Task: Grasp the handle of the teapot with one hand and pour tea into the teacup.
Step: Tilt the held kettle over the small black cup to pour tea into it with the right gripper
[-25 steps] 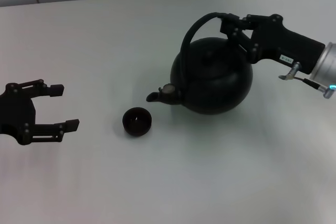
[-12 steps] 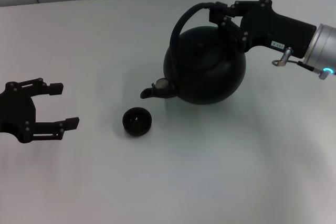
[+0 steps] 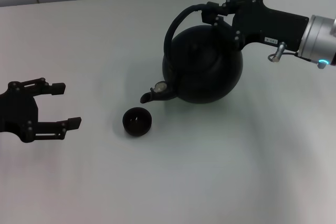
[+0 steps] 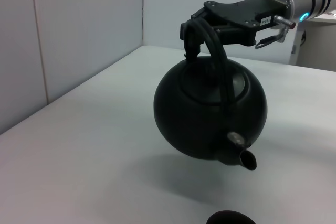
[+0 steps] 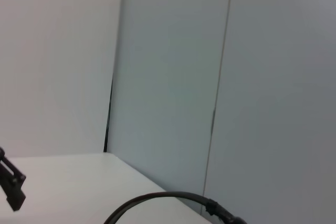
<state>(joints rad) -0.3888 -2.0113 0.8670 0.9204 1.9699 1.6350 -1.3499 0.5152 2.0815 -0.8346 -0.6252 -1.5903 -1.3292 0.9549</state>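
The teapot [image 3: 202, 69] hangs clear of the table in the head view, the right gripper [image 3: 218, 14] clamped on the handle [image 3: 181, 19], spout just above and beside the teacup [image 3: 137, 121]. Bring the spout over the cup before you tip. The left gripper [image 3: 65, 106] sits parked, spread wide. The left wrist view shows the airborne teapot [image 4: 210, 111] (shadow beneath). One pot, one cup.

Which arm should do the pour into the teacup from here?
Right. The right gripper is already shut on the handle, holding the teapot off the table with its spout near the teacup. The left gripper sits open, off to the side.
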